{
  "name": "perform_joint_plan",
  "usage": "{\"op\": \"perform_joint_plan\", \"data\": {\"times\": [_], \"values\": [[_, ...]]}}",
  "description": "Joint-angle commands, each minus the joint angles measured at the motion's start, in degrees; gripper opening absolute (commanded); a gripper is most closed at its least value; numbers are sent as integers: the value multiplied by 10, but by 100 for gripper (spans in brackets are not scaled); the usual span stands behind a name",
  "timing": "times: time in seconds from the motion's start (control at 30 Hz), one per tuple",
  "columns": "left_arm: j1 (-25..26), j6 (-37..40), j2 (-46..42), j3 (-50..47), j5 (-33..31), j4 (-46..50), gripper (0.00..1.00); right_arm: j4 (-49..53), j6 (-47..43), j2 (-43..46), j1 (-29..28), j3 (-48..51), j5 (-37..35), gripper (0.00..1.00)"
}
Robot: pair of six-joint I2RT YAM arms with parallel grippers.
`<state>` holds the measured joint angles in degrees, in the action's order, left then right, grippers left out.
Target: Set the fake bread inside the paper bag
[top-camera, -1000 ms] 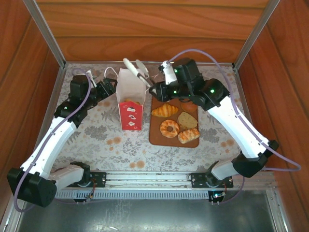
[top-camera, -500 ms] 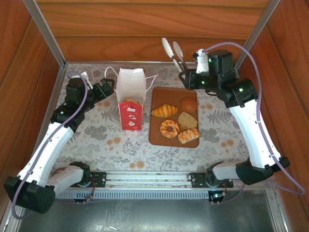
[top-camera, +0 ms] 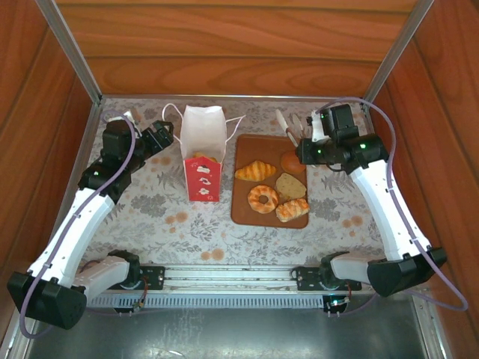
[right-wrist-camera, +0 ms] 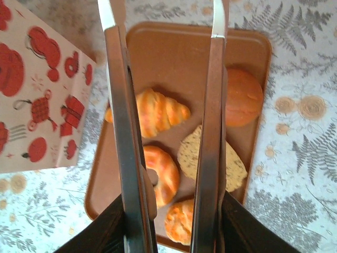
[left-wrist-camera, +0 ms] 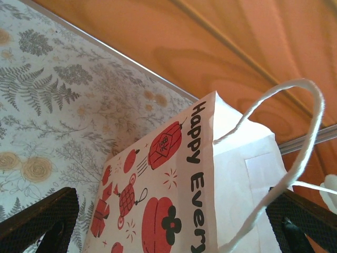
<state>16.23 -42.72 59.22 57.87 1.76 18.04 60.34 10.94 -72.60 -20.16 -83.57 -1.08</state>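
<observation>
top external: the right jaws, beside the paper bag (top-camera: 203,138) a second ago, have swung back and come down above the round bun (top-camera: 293,161) at the far end of the board (top-camera: 241,213). five pieces of fake bread (top-camera: 263,198) lie there, and something golden (top-camera: 200,158) shows at the bag's near rim. the left jaws wait just beside the bag.
left wrist: left jaws released wider than before, the bag between them and untouched.
right wrist: right jaws holding open, empty tongs over the croissant (right-wrist-camera: 158,112). one drop looks done and the next pick is due.

Matt paper bag (top-camera: 203,138); glossy bread (top-camera: 255,171); board (top-camera: 254,149) perhaps plastic.
</observation>
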Motion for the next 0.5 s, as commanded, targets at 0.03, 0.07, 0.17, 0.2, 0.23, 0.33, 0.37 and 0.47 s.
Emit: {"op": "perform_joint_plan", "data": {"times": [0.03,0.07,0.17,0.2,0.23,0.33,0.37,0.47], "values": [[-4,-11,4,7,4,12,96,20,-27,-7,10,6,-22,40],[-4,-13,3,7,6,13,97,25,-30,-9,11,6,-26,40],[-4,-21,2,4,23,14,96,48,-41,-16,12,3,-41,40],[-4,-22,1,3,34,15,97,55,-44,-17,13,3,-47,40],[-4,-23,0,2,44,15,96,62,-48,-16,13,2,-54,40],[-3,-26,-5,-1,70,16,96,74,-60,-11,14,8,-65,41],[-2,-28,-8,-4,76,16,97,78,-66,-10,14,9,-66,41],[7,-34,-20,-14,82,18,97,91,-85,-11,15,8,-77,41]]}}
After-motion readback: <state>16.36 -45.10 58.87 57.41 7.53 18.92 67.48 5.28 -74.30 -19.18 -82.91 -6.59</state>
